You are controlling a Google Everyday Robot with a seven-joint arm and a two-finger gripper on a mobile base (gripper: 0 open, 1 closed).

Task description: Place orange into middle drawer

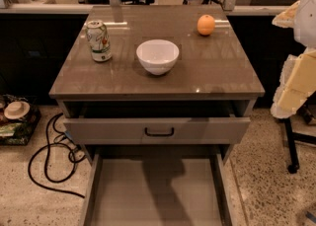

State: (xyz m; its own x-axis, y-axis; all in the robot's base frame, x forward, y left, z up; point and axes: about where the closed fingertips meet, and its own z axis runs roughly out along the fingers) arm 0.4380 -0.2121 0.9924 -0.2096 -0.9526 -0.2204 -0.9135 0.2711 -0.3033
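**Grey drawer out, orange on the counter**

Pale gripper (292,84) hangs at the right edge, raised beside the cabinet and well apart from the orange; it is open. Nearest, 1 middle drawer (123,195) is pulled far out, with a shadow across its floor. Above it, 1 drawer front (113,130) stands slightly open. On the counter (212,72) sit 1 bowl (157,56) at centre, 1 can (98,41) to the left, and 1 orange (206,24) far right.
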